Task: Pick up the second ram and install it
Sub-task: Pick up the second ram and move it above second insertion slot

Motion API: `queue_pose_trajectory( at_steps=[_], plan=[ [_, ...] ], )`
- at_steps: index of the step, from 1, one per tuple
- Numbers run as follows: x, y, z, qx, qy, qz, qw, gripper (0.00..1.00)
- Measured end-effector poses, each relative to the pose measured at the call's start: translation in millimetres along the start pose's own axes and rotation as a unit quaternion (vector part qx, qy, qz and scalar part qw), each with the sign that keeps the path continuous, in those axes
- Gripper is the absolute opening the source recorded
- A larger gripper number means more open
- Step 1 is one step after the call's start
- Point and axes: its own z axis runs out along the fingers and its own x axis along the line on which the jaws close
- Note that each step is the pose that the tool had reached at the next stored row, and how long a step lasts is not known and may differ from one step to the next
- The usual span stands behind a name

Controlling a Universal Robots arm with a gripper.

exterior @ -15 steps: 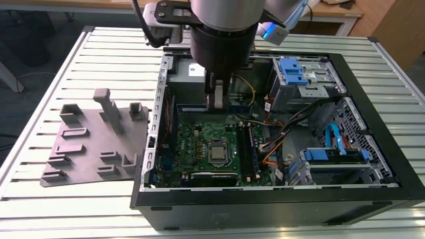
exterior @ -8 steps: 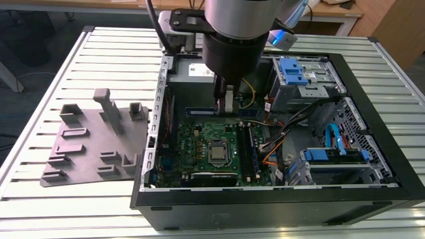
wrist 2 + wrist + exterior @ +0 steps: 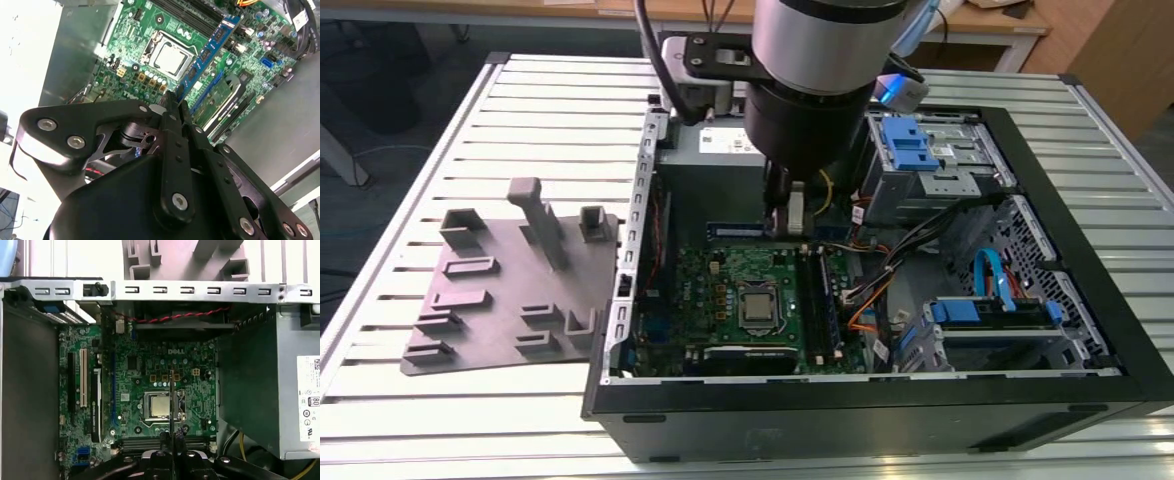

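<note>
The gripper (image 3: 172, 100) clamps the memory stick (image 3: 207, 54) near its middle above the green board (image 3: 140, 371); held so, it is balanced.

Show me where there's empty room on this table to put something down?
Bare table slats lie between the grey tray and the far edge, and in a strip along the near edge before it. The computer case is crowded: motherboard, cables, and the gripper holding the second ram.
</note>
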Motion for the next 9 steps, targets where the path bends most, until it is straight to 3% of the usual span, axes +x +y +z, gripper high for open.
queue_pose_trajectory(
  at_steps=[9],
  plan=[
    [0.3, -10.8, 9.0, 0.0003, -0.0002, 0.004, 1.0, 0.11]
  ],
)
